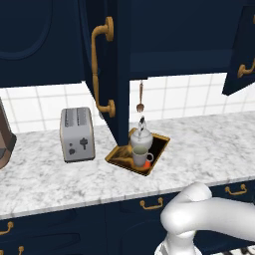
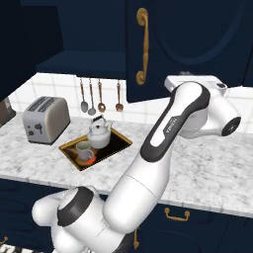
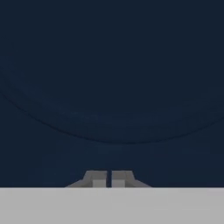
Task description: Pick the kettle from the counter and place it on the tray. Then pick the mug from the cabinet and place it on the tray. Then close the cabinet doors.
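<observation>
Marbled counter (image 1: 209, 144) carries, left to right, a toaster (image 1: 77, 134) and the tray (image 1: 115, 155) already holding kettle (image 1: 141, 138) and mug (image 1: 141, 157), so only the open cabinet doors (image 1: 107, 64) remain, the end effector (image 3: 108, 179) pinched together, empty, against navy paneling.

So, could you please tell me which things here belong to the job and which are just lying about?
Job: kettle, mug, tray, cabinet doors, counter, hand.
Lying about: toaster, hanging utensils.
</observation>
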### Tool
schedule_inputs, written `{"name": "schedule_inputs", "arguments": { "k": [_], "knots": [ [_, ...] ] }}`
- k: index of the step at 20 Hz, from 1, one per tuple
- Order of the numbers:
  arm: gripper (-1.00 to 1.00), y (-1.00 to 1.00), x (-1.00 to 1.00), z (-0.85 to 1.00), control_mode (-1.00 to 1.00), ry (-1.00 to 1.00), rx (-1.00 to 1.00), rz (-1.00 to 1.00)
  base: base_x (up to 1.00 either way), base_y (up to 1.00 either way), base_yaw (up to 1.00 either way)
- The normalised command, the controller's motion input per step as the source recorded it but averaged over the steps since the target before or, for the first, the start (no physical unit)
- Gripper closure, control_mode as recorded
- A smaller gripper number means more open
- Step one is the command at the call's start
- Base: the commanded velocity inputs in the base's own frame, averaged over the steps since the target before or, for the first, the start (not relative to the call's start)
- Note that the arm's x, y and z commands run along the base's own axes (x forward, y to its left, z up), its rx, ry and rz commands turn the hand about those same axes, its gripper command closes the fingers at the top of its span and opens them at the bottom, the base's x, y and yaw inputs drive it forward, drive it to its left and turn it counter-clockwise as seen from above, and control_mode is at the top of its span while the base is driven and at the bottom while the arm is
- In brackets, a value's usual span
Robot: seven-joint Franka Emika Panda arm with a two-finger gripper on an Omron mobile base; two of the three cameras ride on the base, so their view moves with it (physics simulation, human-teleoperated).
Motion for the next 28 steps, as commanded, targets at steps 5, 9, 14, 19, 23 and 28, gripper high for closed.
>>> {"name": "schedule_inputs", "arguments": {
  "k": [5,9,14,19,23,28],
  "knots": [
    [1.00,0.26,0.52,-0.03,-1.00,0.02,0.00,-0.05,0.00,0.00,0.00],
    [1.00,0.33,0.60,0.00,-1.00,0.00,0.00,-0.09,0.00,0.00,0.00],
    [1.00,0.41,0.64,0.00,-1.00,0.03,0.00,-0.12,0.00,0.00,0.00],
    [1.00,0.43,0.70,0.00,-1.00,0.04,0.00,-0.14,0.00,0.00,0.00],
    [1.00,0.20,0.69,0.00,-1.00,0.08,0.00,-0.09,0.00,0.00,0.00],
    [1.00,0.10,0.61,0.00,-1.00,0.09,0.00,-0.07,0.00,0.00,0.00]
  ]
}}
